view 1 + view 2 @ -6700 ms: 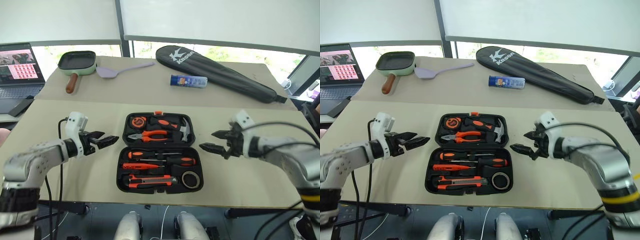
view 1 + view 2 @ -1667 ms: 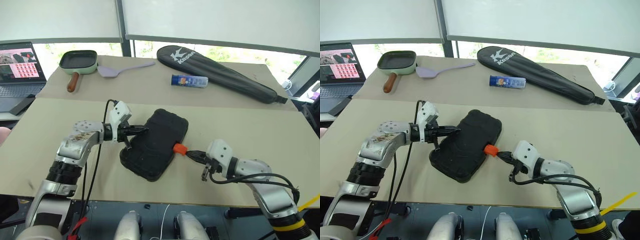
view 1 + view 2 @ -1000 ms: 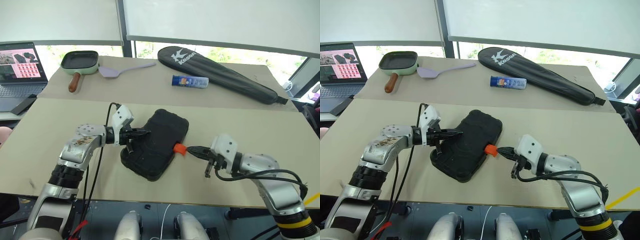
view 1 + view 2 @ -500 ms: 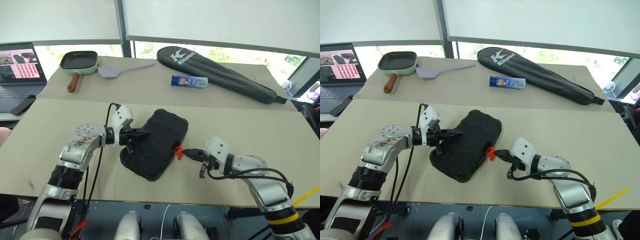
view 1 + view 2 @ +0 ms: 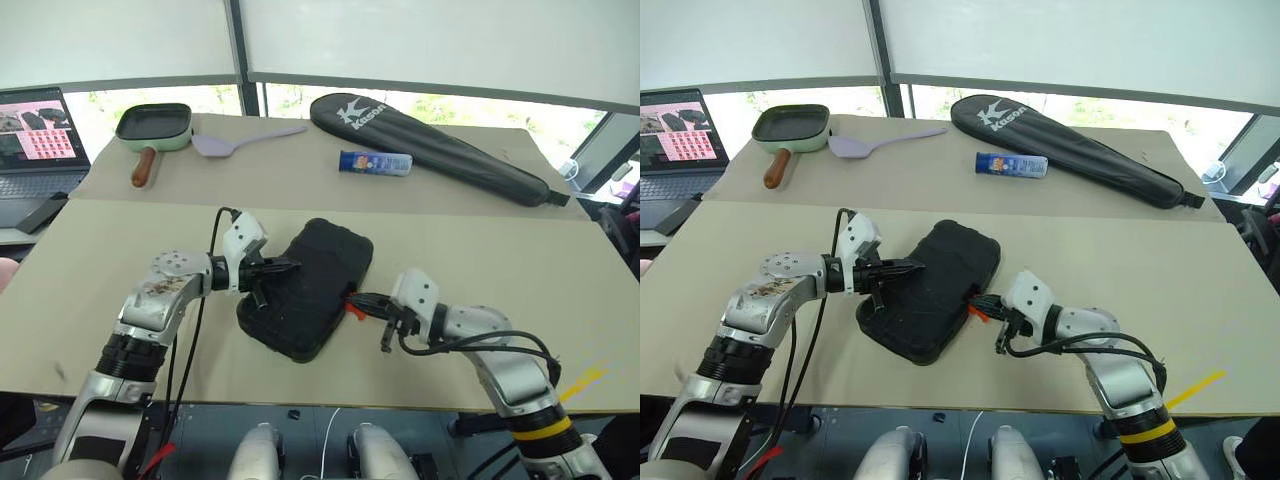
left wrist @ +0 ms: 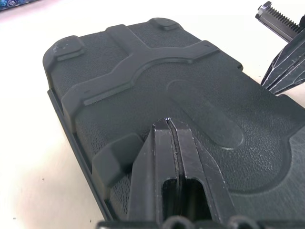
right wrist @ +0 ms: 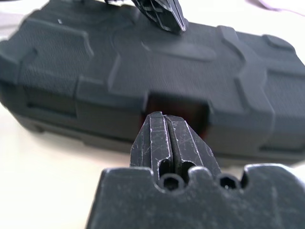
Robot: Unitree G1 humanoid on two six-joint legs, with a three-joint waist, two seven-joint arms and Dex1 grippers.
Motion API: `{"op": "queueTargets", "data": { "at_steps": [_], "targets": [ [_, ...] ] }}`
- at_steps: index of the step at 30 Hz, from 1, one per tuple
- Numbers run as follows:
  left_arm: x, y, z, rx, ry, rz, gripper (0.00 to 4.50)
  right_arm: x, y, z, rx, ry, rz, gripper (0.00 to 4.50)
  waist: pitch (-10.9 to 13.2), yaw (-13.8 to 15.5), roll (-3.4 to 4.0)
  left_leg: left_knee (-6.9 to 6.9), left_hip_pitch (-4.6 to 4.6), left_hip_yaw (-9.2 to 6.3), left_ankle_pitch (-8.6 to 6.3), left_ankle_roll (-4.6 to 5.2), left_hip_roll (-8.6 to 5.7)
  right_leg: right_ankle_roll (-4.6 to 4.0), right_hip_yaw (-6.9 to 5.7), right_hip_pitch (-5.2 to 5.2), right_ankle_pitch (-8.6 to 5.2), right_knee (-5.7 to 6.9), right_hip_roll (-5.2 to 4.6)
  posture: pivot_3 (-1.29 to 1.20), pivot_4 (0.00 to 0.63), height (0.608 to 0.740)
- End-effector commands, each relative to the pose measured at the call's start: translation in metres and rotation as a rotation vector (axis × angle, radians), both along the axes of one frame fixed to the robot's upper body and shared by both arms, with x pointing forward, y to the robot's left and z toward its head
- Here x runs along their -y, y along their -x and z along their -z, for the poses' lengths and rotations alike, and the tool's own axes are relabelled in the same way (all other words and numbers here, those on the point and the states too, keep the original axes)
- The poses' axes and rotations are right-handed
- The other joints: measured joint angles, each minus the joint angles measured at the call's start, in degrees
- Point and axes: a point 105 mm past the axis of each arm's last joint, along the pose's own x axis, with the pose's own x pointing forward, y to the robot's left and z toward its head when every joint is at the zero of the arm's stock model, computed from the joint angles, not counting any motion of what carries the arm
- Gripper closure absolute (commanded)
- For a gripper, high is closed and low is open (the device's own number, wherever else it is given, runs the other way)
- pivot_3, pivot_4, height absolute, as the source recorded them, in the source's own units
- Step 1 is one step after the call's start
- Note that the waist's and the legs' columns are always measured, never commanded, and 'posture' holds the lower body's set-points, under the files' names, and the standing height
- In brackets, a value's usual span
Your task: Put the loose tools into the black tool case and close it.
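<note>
The black tool case (image 5: 310, 285) lies shut and askew in the middle of the table. The loose tools are hidden. My left gripper (image 5: 290, 266) is shut, its tips resting on the lid near the case's left edge, as the left wrist view (image 6: 167, 121) shows close up. My right gripper (image 5: 352, 298) is shut too. Its tips press against the orange latch (image 5: 356, 311) on the case's right side wall. In the right wrist view the latch (image 7: 198, 119) shows as a reddish patch just beyond the fingertips (image 7: 157, 131).
A long black racket bag (image 5: 440, 145) and a blue tube (image 5: 375, 162) lie at the back right. A green pan (image 5: 153, 125) and a purple spatula (image 5: 235, 140) lie at the back left, beside a laptop (image 5: 35, 125).
My right gripper has moved left against the case, and the orange latch that sticks out from the side wall is now partly hidden by its fingers. The left gripper has stayed put.
</note>
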Motion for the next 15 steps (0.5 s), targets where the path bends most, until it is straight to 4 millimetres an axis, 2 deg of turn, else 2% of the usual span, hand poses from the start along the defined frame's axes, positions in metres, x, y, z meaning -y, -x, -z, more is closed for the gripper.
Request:
{"op": "queueTargets", "data": {
  "at_steps": [1, 3, 6, 9, 11, 15],
  "targets": [
    [-0.008, 0.005, 0.024, -0.088, -0.048, -0.033, 4.50, 0.007, 0.002, -0.010, 0.037, 0.002, 0.005, 4.46, 0.0, 0.0, 0.00, 0.00, -0.01, 0.00, 0.00, 0.00, 0.00, 0.00, 0.00, 0.00, 0.00, 0.00, 0.00, 0.00, 0.150, 0.740],
    [-0.010, 0.005, 0.024, -0.090, -0.051, -0.034, 4.50, 0.014, 0.004, -0.012, 0.018, -0.004, 0.025, 4.46, 0.0, 0.0, 0.00, 0.00, -0.01, 0.00, 0.00, 0.00, 0.00, 0.00, 0.00, 0.00, 0.00, 0.00, -0.01, 0.00, 0.150, 0.740],
    [-0.010, 0.005, 0.026, -0.099, -0.053, -0.030, 4.50, 0.026, 0.007, -0.016, -0.087, -0.071, 0.078, 3.75, 0.0, 0.1, 0.00, 0.00, 0.00, 0.00, 0.00, 0.00, 0.00, 0.00, 0.00, 0.00, 0.00, -0.01, -0.01, 0.00, 0.150, 0.740],
    [-0.009, 0.006, 0.027, -0.102, -0.060, -0.023, 4.50, 0.025, 0.017, -0.012, -0.136, -0.022, 0.064, 2.74, 0.0, 0.0, 0.03, -0.01, 0.01, -0.03, 0.00, 0.00, 0.01, -0.01, 0.00, 0.01, 0.00, 0.00, -0.01, 0.00, 0.150, 0.740],
    [-0.010, 0.006, 0.029, -0.101, -0.071, -0.020, 4.50, 0.022, 0.018, -0.017, -0.158, -0.023, 0.065, 2.03, 0.0, -0.1, 0.04, -0.01, 0.02, -0.03, 0.00, 0.00, 0.02, -0.01, 0.00, 0.01, 0.00, 0.00, 0.01, 0.00, 0.150, 0.740],
    [-0.011, 0.006, 0.032, -0.104, -0.078, -0.021, 4.50, 0.019, 0.011, -0.023, -0.211, 0.058, 0.091, 0.64, 0.0, -0.1, 0.07, -0.02, 0.03, -0.04, 0.00, 0.00, 0.02, -0.01, 0.04, -0.01, 0.00, 0.00, 0.00, 0.00, 0.150, 0.740]
  ]
}}
